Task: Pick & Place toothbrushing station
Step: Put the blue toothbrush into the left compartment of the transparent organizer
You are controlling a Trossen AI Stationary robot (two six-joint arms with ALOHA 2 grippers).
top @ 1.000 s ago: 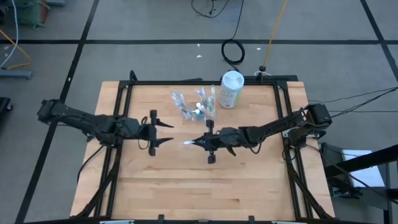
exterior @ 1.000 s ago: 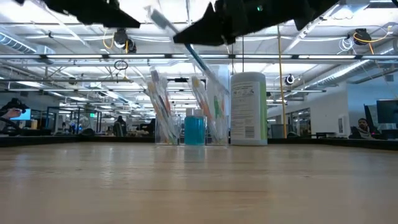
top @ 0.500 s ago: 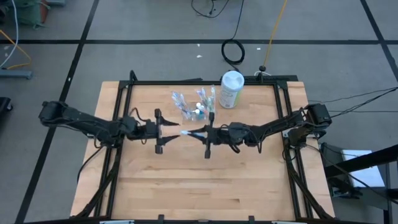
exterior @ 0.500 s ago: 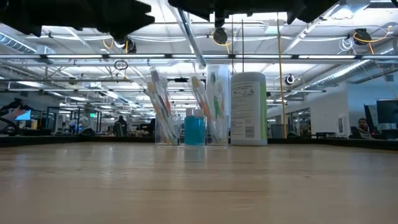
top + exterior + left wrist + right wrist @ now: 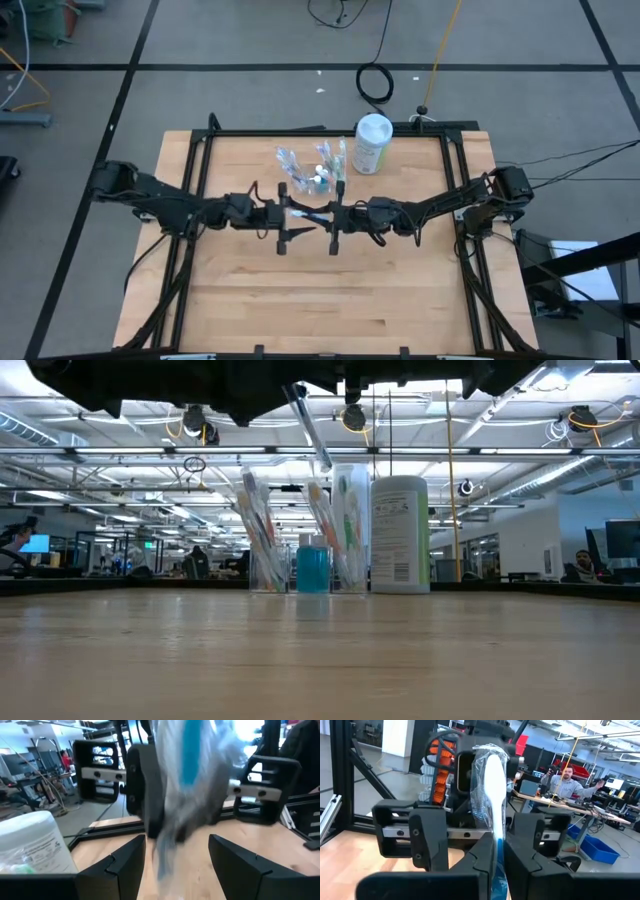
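Toothbrush [image 5: 489, 795], white and blue in crinkly clear wrap, is pinched by the right gripper [image 5: 322, 214] above the table [image 5: 300, 300] middle. Left gripper [image 5: 295, 213] faces it, fingers spread around its tip. More brushes stand in clear cups [image 5: 262, 560] behind.

The toothbrush [image 5: 489, 785] is white with a blue handle (inside a clear wrapper). The canister [image 5: 372, 143] is white with green print, the tube [image 5: 312, 569] is blue, both grippers [image 5: 290, 211] [image 5: 331, 214] are black, and the table [image 5: 320, 300] is pale wood.
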